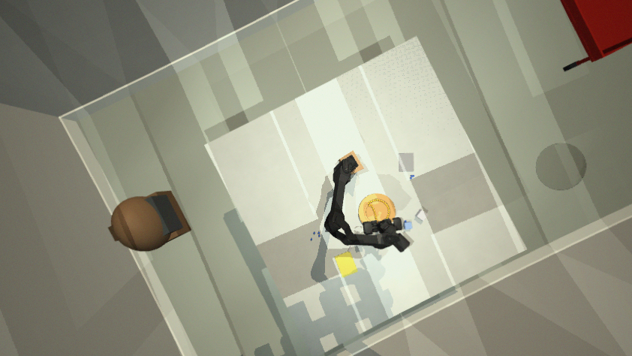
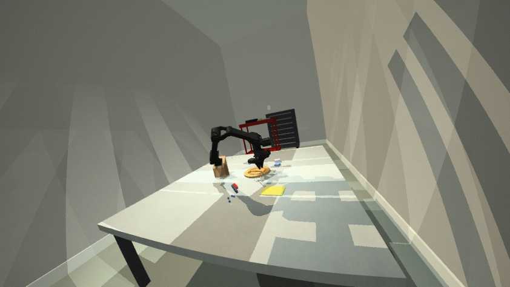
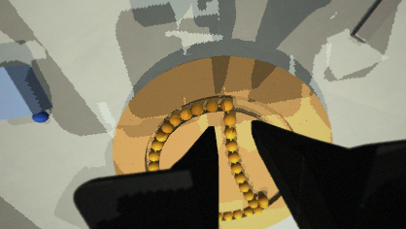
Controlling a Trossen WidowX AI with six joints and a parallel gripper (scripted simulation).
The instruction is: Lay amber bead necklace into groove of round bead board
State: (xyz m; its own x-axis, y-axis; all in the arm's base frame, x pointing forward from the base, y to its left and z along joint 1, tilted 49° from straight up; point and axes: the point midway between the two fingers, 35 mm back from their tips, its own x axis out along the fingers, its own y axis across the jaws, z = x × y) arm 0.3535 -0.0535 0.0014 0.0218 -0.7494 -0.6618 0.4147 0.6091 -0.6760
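The round bead board (image 1: 362,208) (image 2: 246,174) (image 3: 194,78) lies flat on the table. The amber bead necklace (image 1: 379,200) (image 3: 153,156) lies on it. In the wrist view its left arc follows the groove, while a strand on the right cuts across inside the groove, from the top down to the lower right. The groove's upper right arc shows without beads. More beads curve along the bottom; the left finger hides part of the lower left. My gripper (image 2: 260,168) (image 3: 232,129) is partly open over the board, its fingertips on either side of the crossing strand, not gripping it.
A blue block (image 1: 407,224) (image 2: 277,164) (image 3: 14,94) and a white block (image 1: 420,215) stand beside the board. A yellow square (image 1: 345,264) (image 2: 272,191) lies nearer the exterior camera. Small blue pieces (image 1: 314,235) and a red-and-dark object (image 2: 234,187) lie near the arm's wooden base block (image 2: 221,169).
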